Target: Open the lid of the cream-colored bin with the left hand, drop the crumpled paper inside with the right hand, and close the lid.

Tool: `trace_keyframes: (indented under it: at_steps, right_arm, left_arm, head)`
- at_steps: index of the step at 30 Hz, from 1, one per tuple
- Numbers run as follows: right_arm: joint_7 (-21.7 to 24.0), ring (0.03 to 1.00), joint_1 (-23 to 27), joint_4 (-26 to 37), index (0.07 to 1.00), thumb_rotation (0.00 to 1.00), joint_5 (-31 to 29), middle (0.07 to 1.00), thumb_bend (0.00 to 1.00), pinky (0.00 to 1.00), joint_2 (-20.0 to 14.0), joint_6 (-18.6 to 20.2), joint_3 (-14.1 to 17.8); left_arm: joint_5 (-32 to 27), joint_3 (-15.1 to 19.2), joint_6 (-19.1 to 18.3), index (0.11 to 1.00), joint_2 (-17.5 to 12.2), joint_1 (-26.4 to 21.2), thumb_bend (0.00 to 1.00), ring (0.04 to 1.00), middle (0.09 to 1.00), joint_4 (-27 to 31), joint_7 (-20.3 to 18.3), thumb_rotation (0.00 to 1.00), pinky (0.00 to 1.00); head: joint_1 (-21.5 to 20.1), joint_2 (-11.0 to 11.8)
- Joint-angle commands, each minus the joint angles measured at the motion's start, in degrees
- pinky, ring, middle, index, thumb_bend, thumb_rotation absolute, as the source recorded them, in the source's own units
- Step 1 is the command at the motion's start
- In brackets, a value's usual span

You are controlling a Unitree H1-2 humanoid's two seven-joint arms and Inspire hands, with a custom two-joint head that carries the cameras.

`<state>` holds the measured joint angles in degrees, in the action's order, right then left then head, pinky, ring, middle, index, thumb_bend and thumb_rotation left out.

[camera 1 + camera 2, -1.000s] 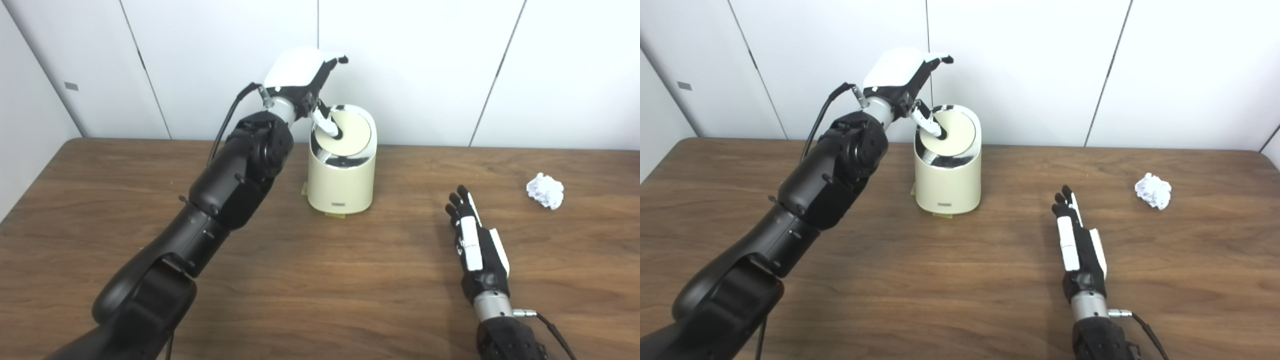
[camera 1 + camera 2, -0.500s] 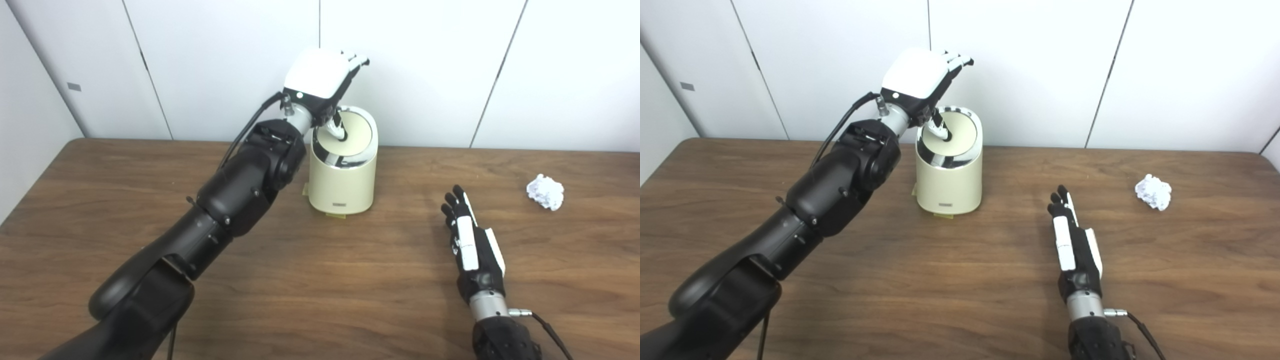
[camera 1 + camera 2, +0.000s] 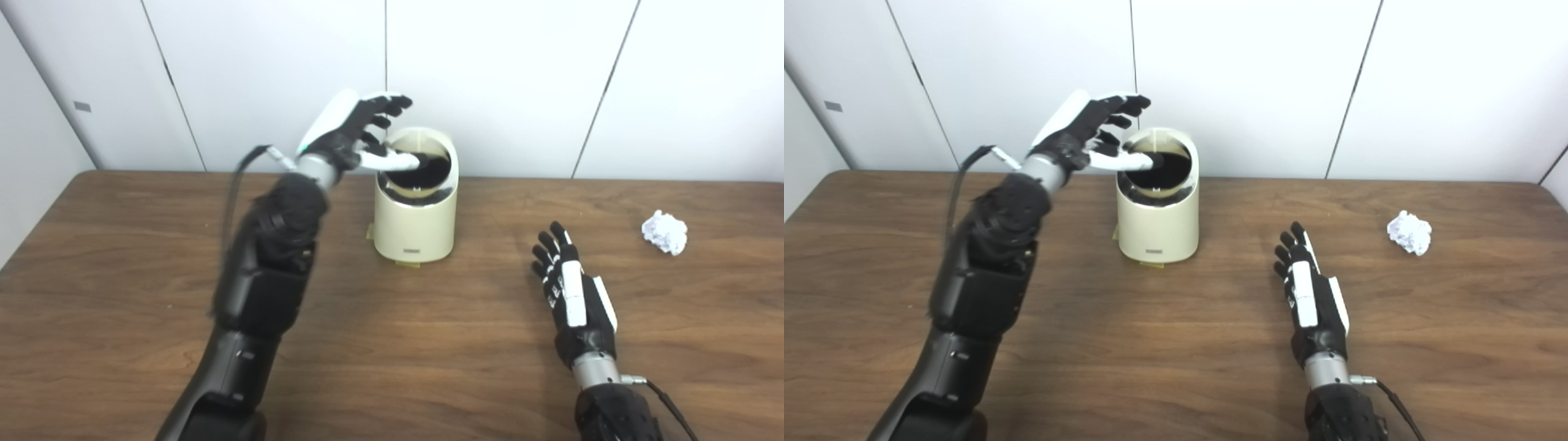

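Note:
The cream-colored bin (image 3: 416, 220) stands at the back middle of the table, near the wall. Its lid is lifted up, so the round mouth (image 3: 418, 174) shows dark. My left hand (image 3: 355, 131) hovers at the bin's upper left, fingers spread, with the thumb reaching over the rim into the mouth. The crumpled white paper (image 3: 665, 231) lies on the table at the far right. My right hand (image 3: 572, 297) is held open and upright above the wood, well left of the paper and to the bin's right, holding nothing.
The brown wooden table (image 3: 392, 343) spans the view, its back edge against white wall panels (image 3: 502, 73). A small yellowish pad (image 3: 372, 233) shows under the bin's base.
The lid went from shut to lifted open, exposing the dark inside. My left arm swung its elbow down and the hand turned palm-side toward me. The right hand stayed in place.

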<state>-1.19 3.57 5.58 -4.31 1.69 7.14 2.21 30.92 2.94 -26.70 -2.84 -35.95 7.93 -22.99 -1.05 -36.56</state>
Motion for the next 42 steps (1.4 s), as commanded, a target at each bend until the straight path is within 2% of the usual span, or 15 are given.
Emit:
trace_keyframes:
  at_steps: [1, 5, 9, 12, 13, 18, 22, 25, 28, 31, 33, 35, 36, 38, 42]
  right_arm:
    - [0.4, 0.894, 1.8, 2.4, 0.928, 0.89, -0.1, 0.928, 0.72, 0.79, -0.7, -2.4, 0.3]
    - [0.1, 0.887, 2.0, 3.9, 0.926, 0.87, 0.1, 0.919, 0.69, 0.78, -1.4, -1.5, 0.7]
    - [0.2, 0.880, 2.5, 5.5, 0.916, 0.85, -0.5, 0.908, 0.70, 0.76, -1.9, -0.5, 1.0]
    - [0.5, 0.889, 3.2, 6.3, 0.922, 0.83, -0.4, 0.919, 0.69, 0.80, -2.7, -0.2, 1.1]
    - [0.1, 0.893, 3.5, 6.3, 0.921, 0.81, 0.6, 0.922, 0.68, 0.81, -3.2, -0.4, 1.1]
    - [-2.7, 0.849, 4.4, 5.9, 0.905, 0.70, 6.8, 0.888, 0.65, 0.77, -5.3, -2.2, 1.6]
    - [-4.4, 0.827, 6.5, 3.5, 0.906, 0.69, 16.1, 0.871, 0.71, 0.72, -10.5, -4.7, 0.9]
    - [-5.4, 0.859, 8.2, 1.6, 0.925, 0.47, 22.9, 0.892, 0.69, 0.80, -14.6, -3.5, 0.9]
    - [-6.8, 0.872, 9.7, -0.3, 0.930, 0.26, 27.2, 0.892, 0.73, 0.82, -17.3, -1.1, 1.7]
    - [-7.2, 0.851, 11.0, -0.4, 0.925, 0.23, 32.5, 0.888, 0.77, 0.76, -20.8, 0.7, 1.7]
    - [-6.5, 0.858, 11.5, -0.8, 0.918, 0.19, 33.4, 0.896, 0.80, 0.77, -23.5, 0.3, 2.1]
    - [-6.4, 0.878, 11.9, -2.1, 0.920, 0.19, 36.8, 0.907, 0.83, 0.79, -27.1, -0.5, 1.6]
    - [-6.5, 0.898, 12.1, -3.0, 0.917, 0.15, 38.8, 0.914, 0.87, 0.82, -28.8, -0.5, 1.1]
    - [-6.4, 0.919, 12.9, -4.4, 0.924, 0.16, 42.9, 0.918, 0.89, 0.86, -31.5, 1.1, 0.2]
    - [-5.6, 0.943, 14.6, -6.6, 0.905, 0.14, 48.7, 0.902, 0.94, 0.92, -34.1, 4.6, -1.8]
  left_arm:
    - [-4.1, 1.8, -0.1, 0.896, -0.5, 1.6, 0.44, 0.873, 0.882, 3.7, 1.5, 0.78, 0.83]
    - [-11.3, 5.1, 1.9, 0.922, -0.7, 8.0, 0.46, 0.903, 0.917, 7.1, 4.4, 0.84, 0.88]
    - [-15.7, 6.2, 4.9, 0.922, -2.1, 13.9, 0.48, 0.918, 0.924, 8.3, 7.0, 0.87, 0.92]
    - [-19.7, 7.4, 7.1, 0.935, -2.6, 19.4, 0.46, 0.928, 0.935, 9.8, 8.5, 0.87, 0.93]
    - [-21.2, 7.8, 7.3, 0.955, -2.6, 21.2, 0.50, 0.941, 0.950, 10.5, 8.8, 0.87, 0.94]
    - [-22.0, 6.3, 9.0, 0.997, -3.7, 27.5, 0.58, 0.955, 0.960, 13.1, 10.8, 0.87, 0.96]
    - [-24.2, 5.6, 9.2, 0.997, -3.2, 30.3, 0.57, 0.957, 0.959, 13.6, 12.0, 0.86, 0.94]
    - [-25.1, 4.4, 9.8, 1.000, -2.7, 31.9, 0.55, 0.971, 0.969, 13.2, 13.0, 0.87, 0.98]
    - [-24.3, 2.9, 8.8, 1.000, -2.8, 32.8, 0.57, 0.973, 0.972, 12.7, 13.8, 0.88, 1.00]
    - [-24.1, 1.9, 8.1, 1.000, -3.0, 33.0, 0.57, 0.989, 0.983, 12.0, 14.3, 0.89, 1.00]
    - [-24.3, 1.5, 8.4, 1.000, -3.1, 33.1, 0.58, 0.998, 0.990, 11.5, 14.6, 0.88, 1.00]
    - [-24.3, 1.2, 8.7, 1.000, -3.0, 33.1, 0.58, 1.000, 0.989, 11.0, 15.0, 0.88, 1.00]
    - [-24.1, 1.0, 8.5, 1.000, -3.1, 33.1, 0.59, 1.000, 0.988, 10.9, 15.2, 0.89, 1.00]
    - [-23.9, 0.6, 8.4, 1.000, -3.2, 33.2, 0.59, 1.000, 0.980, 10.6, 15.5, 0.89, 1.00]
    - [-25.1, 0.8, 8.7, 1.000, -3.6, 33.2, 0.57, 0.996, 0.981, 10.0, 15.3, 0.86, 0.98]
  head:
    - [0.1, 0.0]
    - [0.9, -0.2]
    - [1.0, -1.0]
    - [1.2, -0.6]
    - [1.3, -0.6]
    - [1.7, -0.3]
    - [1.5, -0.3]
    - [1.1, -0.3]
    - [0.0, -0.5]
    - [-0.9, -0.3]
    - [-1.0, -0.3]
    - [-2.0, -0.2]
    - [-2.8, -0.2]
    - [-3.8, -0.1]
    - [-6.4, -0.2]
